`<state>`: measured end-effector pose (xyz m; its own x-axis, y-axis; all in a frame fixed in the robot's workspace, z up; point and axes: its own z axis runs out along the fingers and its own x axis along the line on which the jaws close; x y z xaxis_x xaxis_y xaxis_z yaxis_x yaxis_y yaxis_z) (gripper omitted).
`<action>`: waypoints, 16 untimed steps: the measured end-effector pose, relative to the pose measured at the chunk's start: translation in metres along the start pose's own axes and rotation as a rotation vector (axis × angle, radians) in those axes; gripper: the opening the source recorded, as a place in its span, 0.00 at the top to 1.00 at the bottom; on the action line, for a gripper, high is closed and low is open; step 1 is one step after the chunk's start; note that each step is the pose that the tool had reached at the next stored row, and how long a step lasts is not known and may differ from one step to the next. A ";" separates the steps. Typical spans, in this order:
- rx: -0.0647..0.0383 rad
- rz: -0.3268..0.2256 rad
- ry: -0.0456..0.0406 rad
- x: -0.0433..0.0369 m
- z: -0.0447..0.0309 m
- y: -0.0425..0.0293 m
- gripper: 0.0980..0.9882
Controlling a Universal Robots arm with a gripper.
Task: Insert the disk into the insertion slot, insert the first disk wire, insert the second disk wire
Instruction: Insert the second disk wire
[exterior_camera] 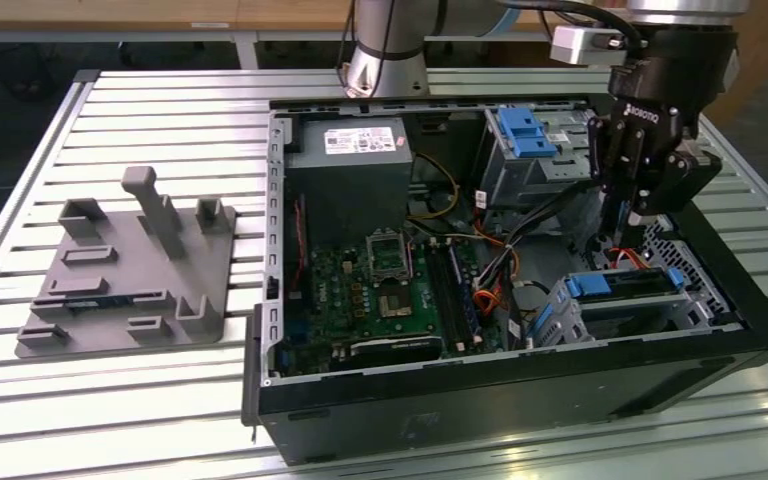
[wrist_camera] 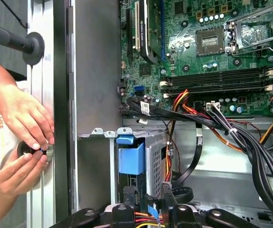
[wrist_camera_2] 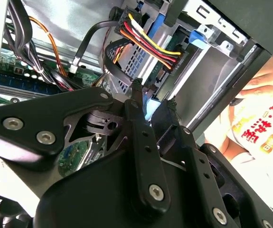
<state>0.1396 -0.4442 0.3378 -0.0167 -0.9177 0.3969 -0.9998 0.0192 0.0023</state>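
The disk (wrist_camera: 131,159) already sat in the insertion slot (wrist_camera: 156,161) — inside the computer case (exterior_camera: 491,420), toward the exterior view's right — with the pincer (exterior_camera: 634,228) just above, part open.

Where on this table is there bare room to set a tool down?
Bare table slats border the grey stand on the exterior view's left, above and below it in the picture. Inside the computer case it is crowded: cables and the pincer hang over the drive cage.
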 end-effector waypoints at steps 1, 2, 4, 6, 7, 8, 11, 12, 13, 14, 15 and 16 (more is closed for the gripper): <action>0.001 -0.001 0.0010 0.0000 0.0000 0.0000 0.71; 0.001 -0.003 0.0022 0.0000 0.0000 0.0000 0.71; 0.002 -0.007 0.0042 -0.0001 0.0002 0.0000 0.71; 0.003 -0.010 0.0054 0.0000 0.0005 0.0001 0.71; 0.004 -0.013 0.0059 -0.0001 0.0008 0.0000 0.71; 0.004 -0.015 0.0062 -0.0002 0.0010 0.0000 0.71; 0.005 -0.019 0.0071 -0.0003 0.0014 0.0001 0.71; 0.005 -0.020 0.0073 -0.0003 0.0015 0.0001 0.71; 0.005 -0.021 0.0073 -0.0004 0.0017 0.0000 0.71; 0.005 -0.022 0.0074 -0.0005 0.0019 0.0000 0.71; 0.005 -0.023 0.0075 -0.0006 0.0021 0.0001 0.71; 0.004 -0.024 0.0078 -0.0006 0.0022 0.0001 0.71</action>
<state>0.1395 -0.4445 0.3355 0.0072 -0.9147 0.4040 -1.0000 -0.0044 0.0079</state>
